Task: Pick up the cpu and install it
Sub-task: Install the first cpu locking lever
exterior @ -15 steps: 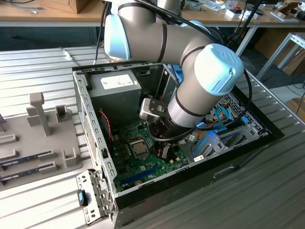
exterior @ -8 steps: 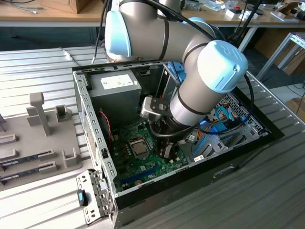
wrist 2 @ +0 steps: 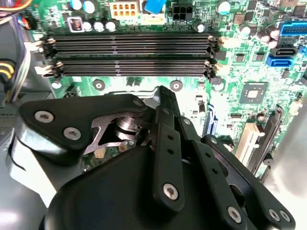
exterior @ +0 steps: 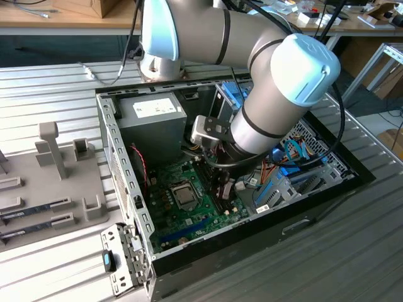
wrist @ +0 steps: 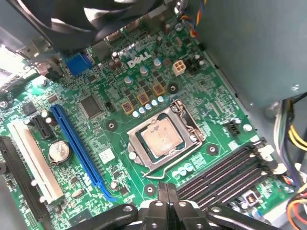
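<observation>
Thick cylindrical arm (exterior: pixel 208 28) in matte silver-grey, built of tube sections meeting at rounded joints. Pale blue caps (exterior: pixel 308 66) closing the joint ends, glossy, each ringed by a thin dark seam. Black band around the forearm section near the wrist. Small silver-grey box (exterior: pixel 204 129) bolted on beside the wrist, with black cables (exterior: pixel 337 94) looping past the arm. Black gripper (wrist 2: pixel 165 129) of flat, angular matte plastic links, seen in both wrist views, fastened with round silver screws (wrist 2: pixel 170 191) sunk into the plates. Grey metal pivot hub visible between the links in the second wrist view.
</observation>
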